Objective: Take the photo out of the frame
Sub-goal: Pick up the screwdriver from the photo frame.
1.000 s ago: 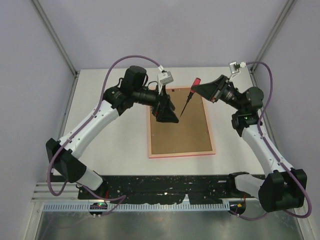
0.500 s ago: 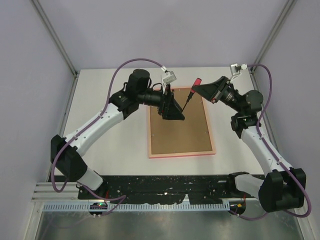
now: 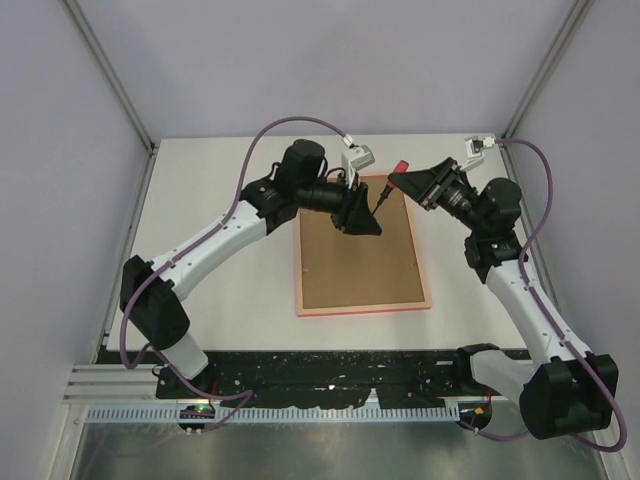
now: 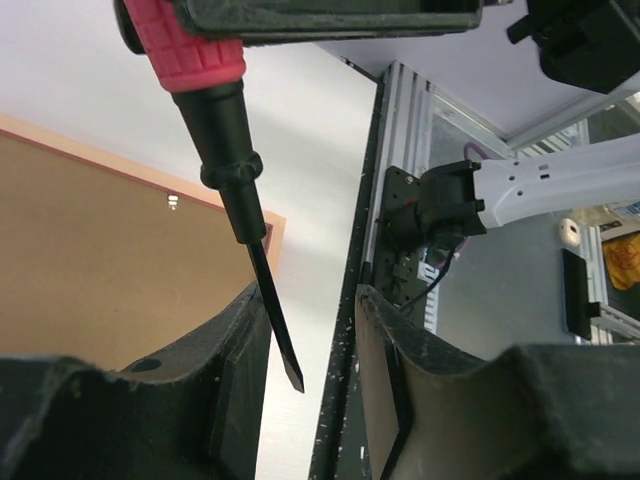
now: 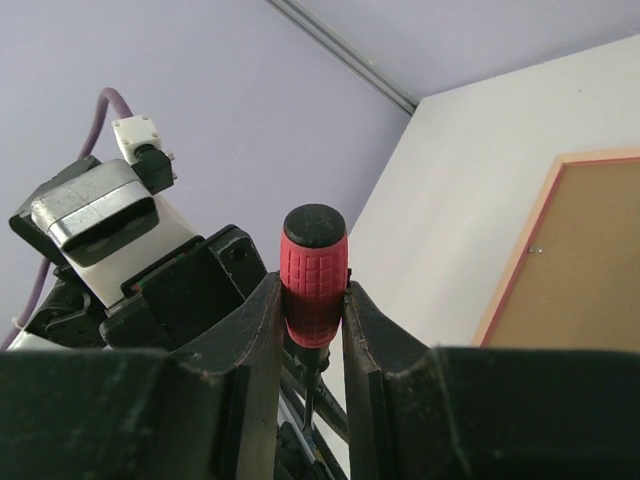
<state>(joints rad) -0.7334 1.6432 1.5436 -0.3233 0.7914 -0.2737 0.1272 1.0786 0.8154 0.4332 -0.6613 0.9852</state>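
The frame (image 3: 362,310) lies face down on the white table, its pink rim around a plain brown backing board (image 3: 360,265). The photo is hidden under that board. My right gripper (image 3: 398,178) is shut on the red handle of a screwdriver (image 3: 401,166), held over the frame's far edge with its black blade sloping down to the left. In the right wrist view, both fingers press the handle (image 5: 313,270). My left gripper (image 4: 310,300) is open, and the blade tip (image 4: 298,382) hangs between its fingers, close to the left finger (image 4: 235,370) and apart from the right one.
A small metal tab (image 4: 172,203) sits on the backing board near the frame's rim (image 4: 270,225). The black strip along the table's near edge (image 3: 330,365) carries both arm bases. Pale lilac walls close in the table on three sides.
My left gripper has swung right, and its jaws have narrowed around the screwdriver blade. My right gripper has lowered the screwdriver slightly.
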